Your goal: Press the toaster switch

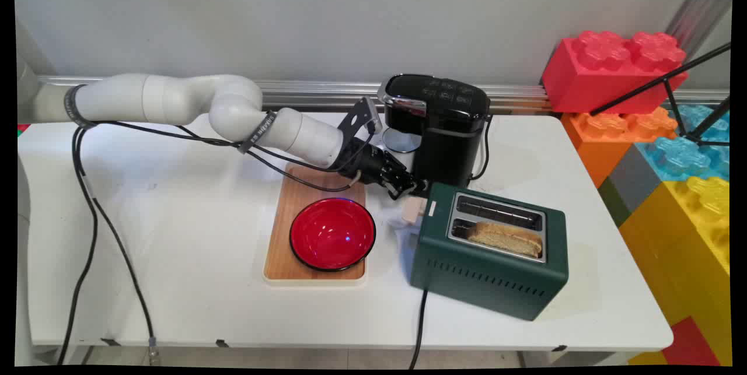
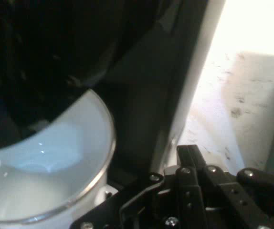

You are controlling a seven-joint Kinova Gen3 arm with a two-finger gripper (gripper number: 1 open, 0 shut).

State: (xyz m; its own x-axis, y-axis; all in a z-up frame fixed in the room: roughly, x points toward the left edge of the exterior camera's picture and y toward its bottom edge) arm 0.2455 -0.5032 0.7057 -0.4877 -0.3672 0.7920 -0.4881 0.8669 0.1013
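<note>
White jointed arm (image 1: 233, 112) (black cables (image 1: 87, 229) trailing), black claw (image 1: 408, 187).

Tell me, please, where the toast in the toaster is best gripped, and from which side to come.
Grip the toast by its top edge, from straight above. Only that edge stands out of the toaster slot; the rest sits inside. Probably close the fingers across its flat faces.

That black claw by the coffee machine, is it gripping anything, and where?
No, it is gripping nothing. The gripper sits low between the coffee machine and the green toaster, near a white cup, with its fingers shut.
</note>
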